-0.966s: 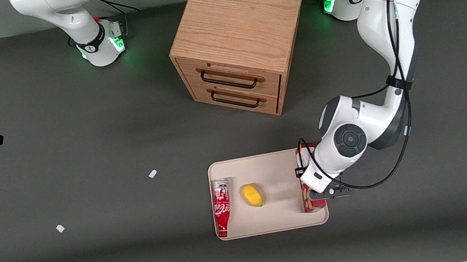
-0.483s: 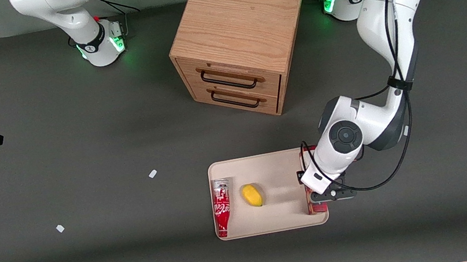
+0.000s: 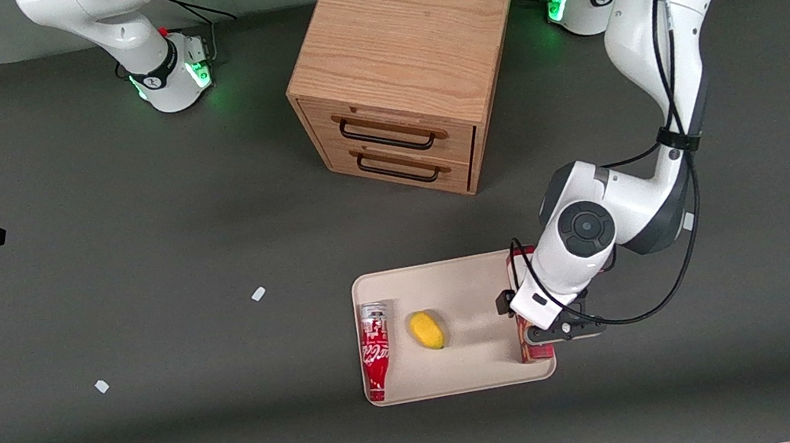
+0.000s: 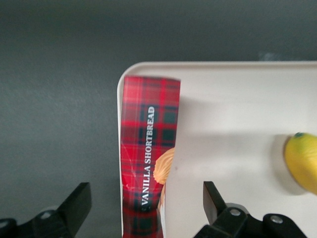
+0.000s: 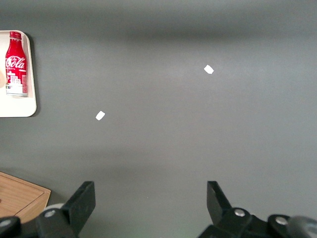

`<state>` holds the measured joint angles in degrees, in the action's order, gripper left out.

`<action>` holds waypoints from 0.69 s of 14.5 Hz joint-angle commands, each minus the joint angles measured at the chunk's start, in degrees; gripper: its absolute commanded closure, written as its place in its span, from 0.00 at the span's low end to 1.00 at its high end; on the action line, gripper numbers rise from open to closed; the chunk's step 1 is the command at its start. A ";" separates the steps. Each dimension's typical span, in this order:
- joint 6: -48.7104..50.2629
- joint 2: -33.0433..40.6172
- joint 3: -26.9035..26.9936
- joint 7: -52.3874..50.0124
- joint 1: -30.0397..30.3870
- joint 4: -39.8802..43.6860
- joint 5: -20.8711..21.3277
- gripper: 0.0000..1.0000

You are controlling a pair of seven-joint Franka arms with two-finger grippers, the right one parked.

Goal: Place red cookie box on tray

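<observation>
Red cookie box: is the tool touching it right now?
Apart. The left wrist view shows the tool open, with tray and table visible between each finger and the red cookie box.

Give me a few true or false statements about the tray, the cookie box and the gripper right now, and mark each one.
1. The red cookie box lies on the tray along its edge. True.
2. The gripper is shut on the box. False: its fingers stand open, apart from the box on either side.
3. A yellow fruit lies between the red bottle and the box. True.
4. The wooden cabinet has a drawer pulled open. False: both are shut.
</observation>
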<state>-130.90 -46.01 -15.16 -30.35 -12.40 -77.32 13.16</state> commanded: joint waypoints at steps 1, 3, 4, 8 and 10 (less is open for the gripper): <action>4.32 5.39 0.66 -1.82 -0.34 -1.25 0.04 0.00; 7.32 8.46 0.65 -1.56 0.97 -1.60 -1.64 0.00; 8.81 10.74 0.48 -1.47 1.85 -2.48 -2.60 0.00; 18.82 23.47 0.39 0.54 6.85 -6.61 -8.14 0.00; 24.18 28.67 0.39 1.51 9.93 -7.67 -10.85 0.00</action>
<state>-110.40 -25.56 -14.84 -30.44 -5.46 -78.95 5.40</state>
